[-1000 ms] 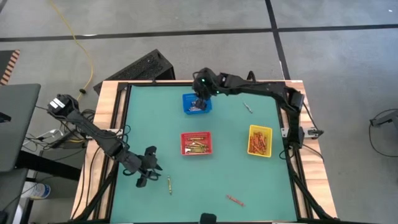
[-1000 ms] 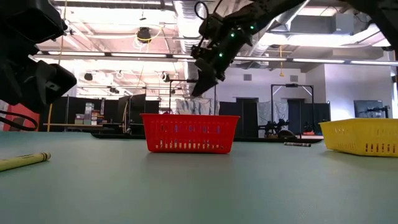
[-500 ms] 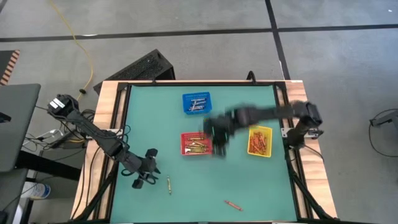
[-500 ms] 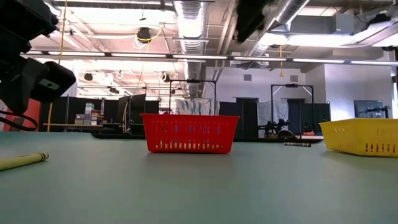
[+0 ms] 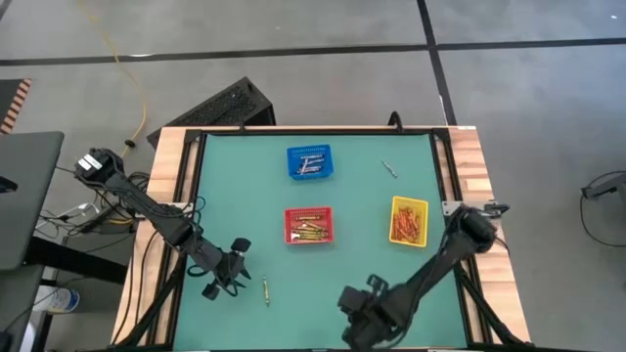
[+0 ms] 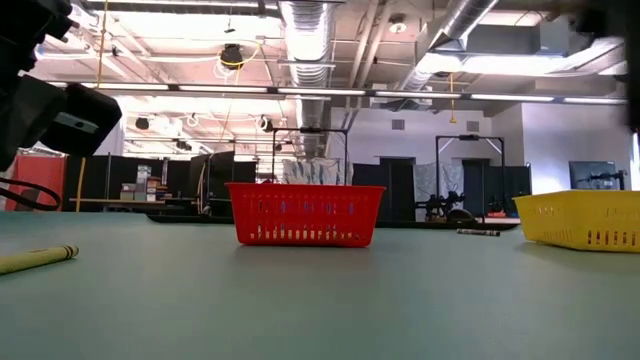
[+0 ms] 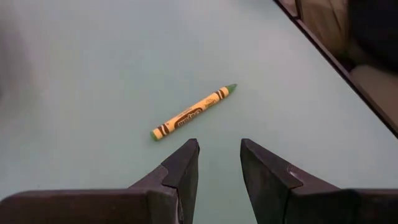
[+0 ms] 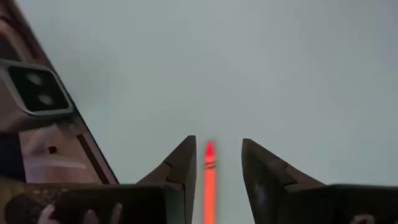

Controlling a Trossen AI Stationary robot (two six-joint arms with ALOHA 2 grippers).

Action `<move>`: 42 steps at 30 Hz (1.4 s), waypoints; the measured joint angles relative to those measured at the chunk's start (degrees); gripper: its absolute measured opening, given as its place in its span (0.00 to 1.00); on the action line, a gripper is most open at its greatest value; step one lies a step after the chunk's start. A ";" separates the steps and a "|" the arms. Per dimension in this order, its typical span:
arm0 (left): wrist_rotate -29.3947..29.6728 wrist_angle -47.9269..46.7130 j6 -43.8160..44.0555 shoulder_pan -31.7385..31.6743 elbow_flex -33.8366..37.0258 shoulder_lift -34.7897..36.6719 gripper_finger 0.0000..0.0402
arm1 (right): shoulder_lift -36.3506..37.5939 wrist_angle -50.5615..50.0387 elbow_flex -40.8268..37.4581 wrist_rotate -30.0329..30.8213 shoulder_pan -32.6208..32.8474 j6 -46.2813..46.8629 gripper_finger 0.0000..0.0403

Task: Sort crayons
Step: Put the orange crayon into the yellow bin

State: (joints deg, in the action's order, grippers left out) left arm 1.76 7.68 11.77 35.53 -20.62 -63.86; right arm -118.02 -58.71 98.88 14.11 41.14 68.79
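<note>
A yellow-wrapped crayon with a green tip [image 7: 194, 112] lies flat on the green table, just ahead of my open left gripper [image 7: 217, 146], which hovers near the left edge [image 5: 238, 266]. My right gripper [image 8: 217, 143] hangs open over the near edge of the table [image 5: 354, 311], pointing steeply down. A red crayon [image 8: 209, 180] lies on the table below the gap between its fingers, apart from them. A small grey crayon [image 5: 389, 168] lies at the far right. In the high view the right arm hides the red crayon.
Three small mesh baskets stand on the table: a blue one [image 5: 309, 161] at the far middle, a red one [image 5: 309, 225] in the centre, a yellow one [image 5: 409, 221] to the right, each with crayons inside. A raised frame [image 5: 192, 196] borders the table.
My right gripper has swung fast from above the blue basket at the far side, past the red basket, to the near edge, tipping down over the red crayon. My left gripper has stayed in place and rolled a little at the wrist.
</note>
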 joint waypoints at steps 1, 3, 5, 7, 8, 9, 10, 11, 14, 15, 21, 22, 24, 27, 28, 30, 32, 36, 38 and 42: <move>0.00 0.12 0.04 0.00 0.00 0.00 0.27 | -1.08 0.20 -0.02 -0.57 0.68 1.94 0.30; -0.08 0.29 0.31 0.00 0.00 0.00 0.27 | -2.47 0.22 -0.06 -1.40 1.72 4.92 0.30; -0.96 0.82 0.41 0.00 0.00 0.00 0.27 | -3.14 0.05 0.01 -2.18 2.48 7.65 0.30; -1.89 1.12 1.01 0.00 0.00 0.00 0.27 | -3.27 -0.64 0.01 -2.37 3.07 10.39 0.30; -2.18 1.08 1.32 0.00 0.00 0.00 0.27 | -3.26 -0.96 0.01 -2.12 3.20 11.71 0.30; -2.64 1.06 1.54 0.00 0.00 0.00 0.27 | -3.19 -1.13 0.01 -1.81 3.22 12.72 0.30; -3.00 1.09 1.89 0.04 0.00 0.00 0.27 | -3.18 -1.13 0.01 -1.25 3.56 13.42 0.30; -3.09 1.08 2.28 0.04 -0.01 0.00 0.27 | -3.18 -0.93 0.01 -0.77 3.87 13.61 0.30; -3.35 0.95 2.94 0.04 0.00 0.00 0.27 | -4.04 -0.74 0.12 -0.67 4.97 13.51 0.30; -3.75 0.99 2.95 0.02 0.00 0.00 0.27 | -4.59 -0.90 0.09 -0.71 5.44 13.49 0.30; -4.72 1.07 2.89 0.04 -0.02 0.00 0.27 | -8.43 0.67 0.07 -1.34 6.56 13.42 0.30; -4.72 0.99 2.89 0.02 -0.02 0.02 0.27 | -9.23 1.04 0.10 -1.45 6.50 13.06 0.30; -4.69 0.97 2.87 0.00 -0.02 0.01 0.27 | -10.39 0.12 0.22 -1.84 6.47 12.83 0.30; -4.68 0.99 2.86 0.00 -0.02 0.02 0.27 | -12.34 0.05 0.38 -1.99 6.45 12.00 0.29; -4.70 1.06 2.88 0.00 -0.02 0.02 0.27 | -12.83 0.20 0.38 -2.39 6.34 11.28 0.28; -4.75 0.99 2.91 0.02 -0.02 0.02 0.27 | -13.31 0.20 0.44 -3.95 5.97 10.05 0.25; -4.95 1.23 2.91 0.00 -0.02 0.01 0.27 | -13.35 0.18 0.42 -4.55 5.82 8.86 0.20; -4.94 2.02 2.93 0.00 -0.02 0.02 0.27 | -11.86 -0.93 0.23 -4.96 4.97 7.46 0.07; -4.94 2.62 2.87 0.00 -0.02 0.01 0.27 | -10.23 -2.06 0.01 -4.26 4.48 6.64 0.02; -4.80 2.58 2.84 0.00 -0.02 0.02 0.27 | -6.53 -4.93 -0.47 2.58 4.17 1.95 0.02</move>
State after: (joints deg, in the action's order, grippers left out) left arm -3.04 10.26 14.61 35.53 -20.64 -63.83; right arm -124.56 -63.64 98.42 16.69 45.31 70.74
